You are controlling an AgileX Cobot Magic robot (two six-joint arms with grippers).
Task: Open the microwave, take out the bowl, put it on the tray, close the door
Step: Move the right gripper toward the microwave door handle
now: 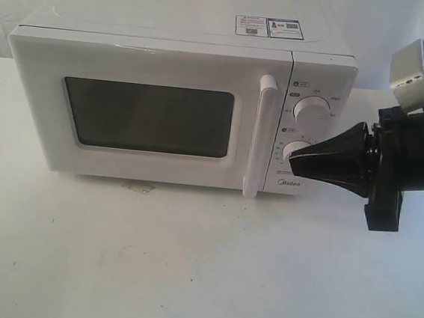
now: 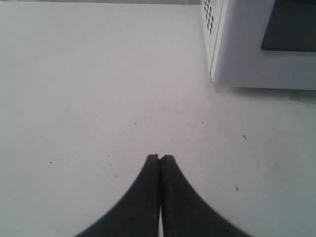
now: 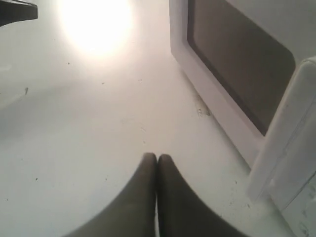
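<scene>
Microwave (image 1: 180,103) was set on the white table (image 1: 187,262) in the upper middle of the exterior view, its door (image 1: 146,62) closed. The right gripper (image 1: 294,162) was squeezed together with nothing held. Its tip was placed in front of the lower knob (image 1: 288,145), just right of the tall handle (image 1: 261,137). The left gripper (image 2: 159,158) was also squeezed together, empty, over bare table. "Midea" (image 1: 290,184) was printed below that knob. The sticker (image 1: 270,27) writing on top was too small to be read.

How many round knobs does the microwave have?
2. Both are on the panel right of the door handle: the upper knob in full view, the lower knob beneath it, partly covered by the right hand.
</scene>
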